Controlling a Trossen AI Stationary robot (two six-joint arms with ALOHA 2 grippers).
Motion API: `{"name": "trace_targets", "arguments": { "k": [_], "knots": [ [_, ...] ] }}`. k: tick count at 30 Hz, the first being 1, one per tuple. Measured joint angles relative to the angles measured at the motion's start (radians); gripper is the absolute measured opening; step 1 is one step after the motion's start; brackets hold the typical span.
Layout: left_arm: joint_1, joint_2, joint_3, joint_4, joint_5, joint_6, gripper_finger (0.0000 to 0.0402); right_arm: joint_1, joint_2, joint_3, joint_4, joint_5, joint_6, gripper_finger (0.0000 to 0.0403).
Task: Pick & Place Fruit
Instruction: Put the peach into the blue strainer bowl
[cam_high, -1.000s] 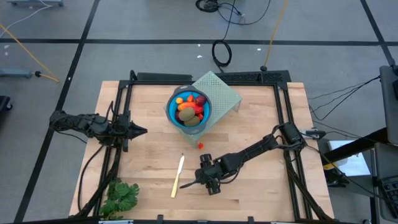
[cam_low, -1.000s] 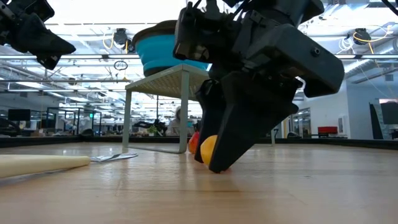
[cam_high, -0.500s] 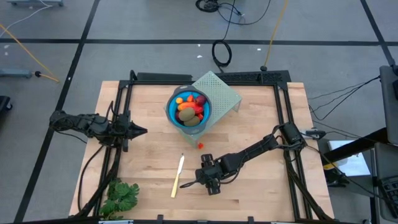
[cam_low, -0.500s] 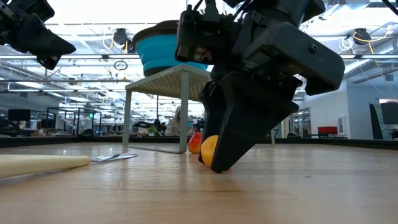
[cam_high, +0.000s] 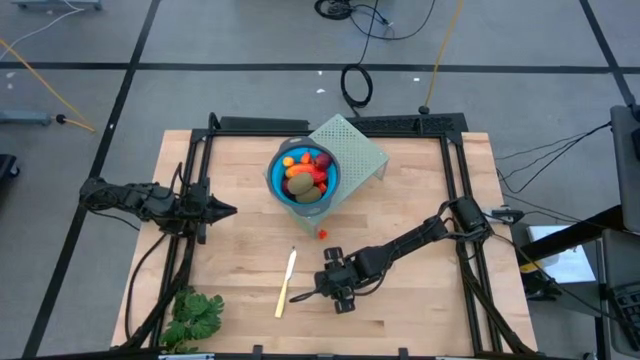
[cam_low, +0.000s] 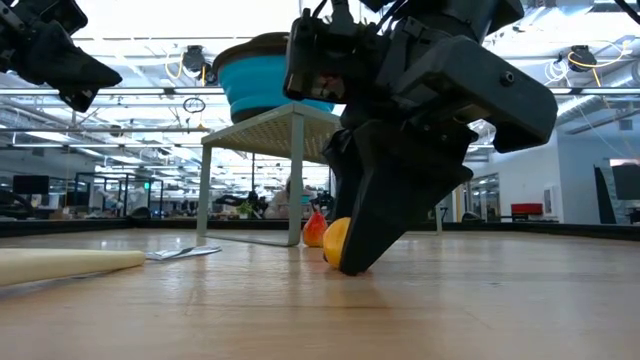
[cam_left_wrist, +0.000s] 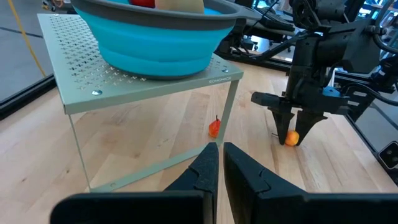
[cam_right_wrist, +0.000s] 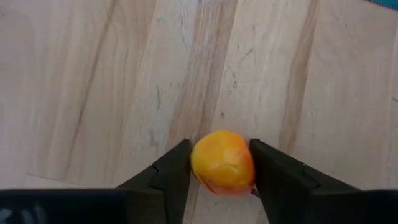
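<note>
Fruit is sitting piled in the blue bowl (cam_high: 303, 176) on the perforated stand (cam_high: 356, 152), beyond the right gripper (cam_high: 335, 257), whose fingers are pinching a small orange fruit (cam_right_wrist: 222, 161) against the table (cam_high: 420, 310). Left gripper (cam_high: 226, 210) is hovering, closed.

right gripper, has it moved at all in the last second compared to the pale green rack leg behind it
Barely. In the low view the right gripper has edged slightly right, away from the pale green perforated rack's leg, staying shut on the small orange fruit at the table.
</note>
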Motion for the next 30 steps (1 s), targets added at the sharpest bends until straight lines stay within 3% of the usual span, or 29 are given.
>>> {"name": "trace_targets", "arguments": {
  "k": [11, 30],
  "knots": [
    [0.000, 0.000, 0.000, 0.000, 0.000, 0.002, 0.0024, 0.007, -0.052, -0.003, -0.021, -0.028, 0.012, 0.0132],
    [0.000, 0.000, 0.000, 0.001, 0.000, 0.001, 0.0024, 0.012, -0.380, -0.002, -0.017, -0.052, 0.142, 0.0132]
  ]
}}
